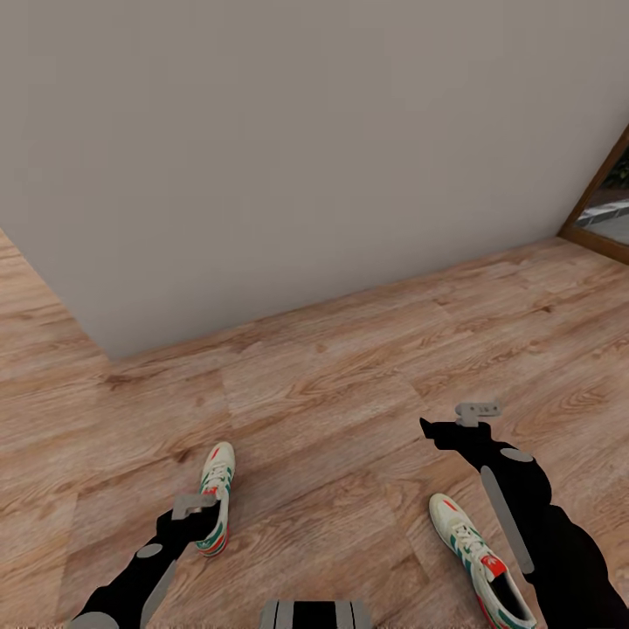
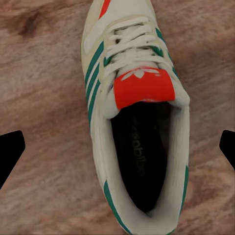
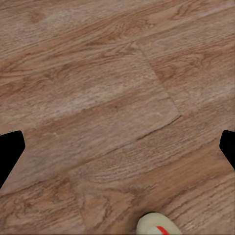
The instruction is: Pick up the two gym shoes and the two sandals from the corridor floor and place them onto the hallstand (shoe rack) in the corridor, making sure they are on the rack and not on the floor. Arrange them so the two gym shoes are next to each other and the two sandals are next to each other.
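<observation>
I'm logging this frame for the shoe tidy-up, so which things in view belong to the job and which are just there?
Part of the job:
- gym shoe under the left gripper, on the corridor floor
- second gym shoe beside the right arm
- left gripper, open over the first shoe
- right gripper, open above bare planks

Just there:
- grey wall
- wood-framed glass door

A plain grey wall (image 1: 297, 148) meets the wood-plank floor (image 1: 349, 376), with a wood-framed glass opening (image 1: 607, 205) at right.

Left gym shoe (image 1: 216, 498) on corridor floor (image 1: 349, 384), right gym shoe (image 1: 480, 559) well apart
</observation>
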Robot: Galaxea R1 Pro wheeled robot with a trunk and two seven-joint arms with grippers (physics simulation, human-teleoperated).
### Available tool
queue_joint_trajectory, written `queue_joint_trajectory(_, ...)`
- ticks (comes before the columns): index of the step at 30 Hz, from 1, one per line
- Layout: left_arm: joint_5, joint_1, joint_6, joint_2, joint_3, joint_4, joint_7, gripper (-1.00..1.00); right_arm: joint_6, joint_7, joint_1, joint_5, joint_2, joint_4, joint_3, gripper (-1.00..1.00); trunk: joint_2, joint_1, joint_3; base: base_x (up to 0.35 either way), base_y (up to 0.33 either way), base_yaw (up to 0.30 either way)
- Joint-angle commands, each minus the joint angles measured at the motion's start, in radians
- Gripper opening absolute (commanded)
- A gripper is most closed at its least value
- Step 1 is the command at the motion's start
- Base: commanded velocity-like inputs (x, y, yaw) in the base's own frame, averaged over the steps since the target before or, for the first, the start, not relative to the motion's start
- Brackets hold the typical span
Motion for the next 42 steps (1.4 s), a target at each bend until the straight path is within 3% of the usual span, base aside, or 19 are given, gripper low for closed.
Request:
queue_joint_trajectory(1, -0.001, -0.001, -0.003, -0.004, 0.003, -0.002, -0.002, 1.00, 0.005, 0.001, 0.000, -0.005, 0.000, -0.001, -0.002, 1.00, -0.001, 0.000, -0.005, 0.000, 0.000, 0.000)
queue_joint_trajectory(8, -0.001, -0.003, -0.004, -0.037, 0.002, -0.010, 0.000, 1.00, 0.005, 0.001, 0.000, -0.005, 0.000, -0.001, 0.000, 1.00, -0.002, 0.003, -0.039, 0.000, 0.000, 0.000)
queue_joint_trajectory(12, -0.003, -0.003, -0.004, -0.049, 0.002, -0.010, 0.002, 1.00, 0.005, 0.001, 0.000, -0.005, 0.000, 0.000, -0.001, 1.00, -0.002, 0.003, -0.045, 0.000, 0.000, 0.000)
queue_joint_trajectory(23, -0.004, -0.004, -0.004, -0.047, 0.001, -0.011, 0.009, 1.00, 0.005, 0.001, 0.000, -0.005, 0.000, 0.000, -0.001, 1.00, -0.002, 0.003, -0.050, 0.000, 0.000, 0.000)
queue_joint_trajectory(31, -0.005, -0.004, -0.006, -0.043, 0.002, -0.011, 0.011, 1.00, 0.005, 0.001, 0.000, -0.005, 0.000, 0.000, -0.002, 1.00, -0.004, 0.007, -0.087, 0.000, 0.000, 0.000)
queue_joint_trajectory(42, -0.005, -0.004, -0.009, -0.041, 0.002, -0.011, 0.012, 1.00, 0.005, 0.001, 0.000, -0.005, -0.001, 0.000, -0.006, 1.00, -0.004, 0.007, -0.097, 0.000, 0.000, 0.000)
